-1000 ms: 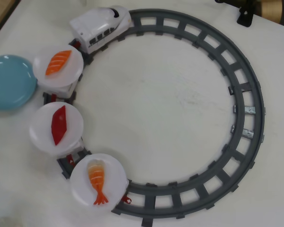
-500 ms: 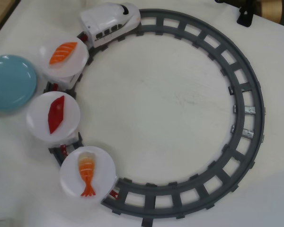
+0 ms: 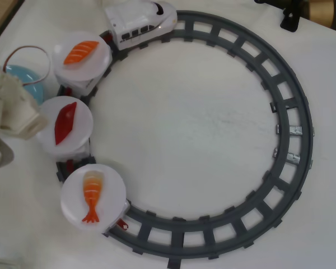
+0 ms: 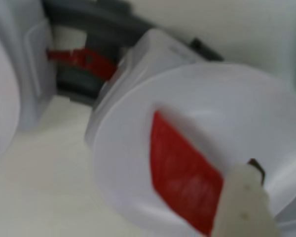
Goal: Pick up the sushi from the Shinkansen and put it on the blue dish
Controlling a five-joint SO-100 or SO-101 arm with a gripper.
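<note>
Overhead view: grey circular track [image 3: 291, 120] on a white worktop [image 3: 185, 123]. Shinkansen [image 3: 139, 22] at top of loop, nose pointing right, three plate cars trailing down the left side. First white plate [image 3: 83, 58] carries the salmon piece [image 3: 81, 51]; middle plate [image 3: 66, 124] the red tuna piece [image 3: 65, 122]; last plate [image 3: 93, 196] the shrimp piece, tail pointing toward the bottom edge. So the sushi sits on all three plate cars. Blue dish [image 3: 21, 78] at the left edge, just beside the first two plates, partly covered by the arm, with a thin cable loop [image 3: 29, 53] over it. Gripper [image 3: 28, 120] comes in from the left, its tip touching or overlapping the middle plate's left rim. Cannot tell whether its jaws are apart or closed here.

Wrist view: blurred. Tuna piece [image 4: 185, 175] on its white plate [image 4: 217, 106], close up. One pale gripper finger [image 4: 244, 207] in the lower right, overlapping the tuna. Red coupler [image 4: 81, 58] and track [image 4: 93, 22] behind. Jaw state not readable; other sushi not in this view.
</note>
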